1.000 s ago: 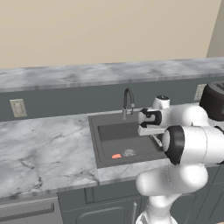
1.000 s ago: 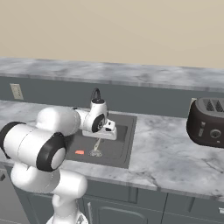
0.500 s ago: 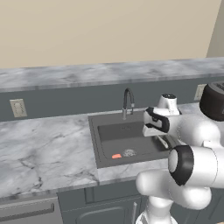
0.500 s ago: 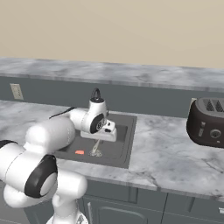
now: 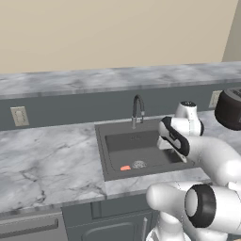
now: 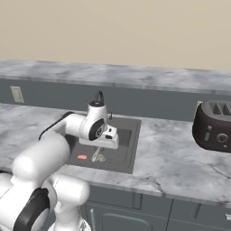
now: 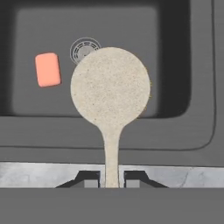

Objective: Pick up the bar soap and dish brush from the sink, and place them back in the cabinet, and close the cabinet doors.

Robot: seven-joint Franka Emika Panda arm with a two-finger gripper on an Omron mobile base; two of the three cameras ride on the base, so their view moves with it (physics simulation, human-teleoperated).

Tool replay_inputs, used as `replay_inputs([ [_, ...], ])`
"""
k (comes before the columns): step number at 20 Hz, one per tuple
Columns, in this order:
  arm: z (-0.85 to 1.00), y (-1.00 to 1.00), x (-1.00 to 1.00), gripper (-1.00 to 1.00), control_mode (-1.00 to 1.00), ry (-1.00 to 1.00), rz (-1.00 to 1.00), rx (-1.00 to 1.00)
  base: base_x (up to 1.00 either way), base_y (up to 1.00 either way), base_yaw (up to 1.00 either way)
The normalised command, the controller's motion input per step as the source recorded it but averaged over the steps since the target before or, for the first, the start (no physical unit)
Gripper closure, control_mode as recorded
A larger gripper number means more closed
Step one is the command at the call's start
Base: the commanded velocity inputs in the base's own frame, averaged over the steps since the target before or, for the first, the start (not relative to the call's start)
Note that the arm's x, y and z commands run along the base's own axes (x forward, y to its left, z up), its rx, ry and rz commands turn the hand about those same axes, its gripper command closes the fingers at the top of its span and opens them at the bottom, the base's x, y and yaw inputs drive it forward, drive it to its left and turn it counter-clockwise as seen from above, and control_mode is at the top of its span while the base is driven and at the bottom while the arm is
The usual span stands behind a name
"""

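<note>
Sink (image 5: 117, 155) dark grey, recessed in marble counter (image 5: 42, 160), arched faucet (image 5: 137, 109) at back. Gripper (image 7: 110, 178) above the basin, fingers closed tight on dish brush (image 7: 110, 89) handle, round cream head lifted over the basin. Bar soap (image 7: 47, 69) flat on basin floor, near drain (image 7: 84, 49).

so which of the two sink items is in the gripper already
The dish brush: the shut gripper pinches its handle, while the bar soap lies on the sink floor.
</note>
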Motion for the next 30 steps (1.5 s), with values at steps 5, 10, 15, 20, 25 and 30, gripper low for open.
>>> replay_inputs([
  [5,0.19,0.00,-0.33,1.00,-1.00,0.00,0.00,0.00,0.00,0.00,0.00],
  [10,0.28,0.00,-0.23,1.00,-1.00,0.01,0.00,0.00,0.00,0.00,0.00],
  [15,0.26,0.04,-0.21,1.00,-1.00,0.02,0.00,0.00,0.00,0.00,0.00],
  [20,0.21,0.11,-0.19,1.00,-1.00,0.04,0.00,0.00,0.00,0.00,0.00],
  [25,0.15,0.20,-0.12,1.00,-1.00,0.03,0.00,0.00,0.00,0.00,0.00],
  [30,0.30,0.19,-0.09,1.00,-1.00,0.01,0.00,0.00,0.00,0.00,0.00],
])
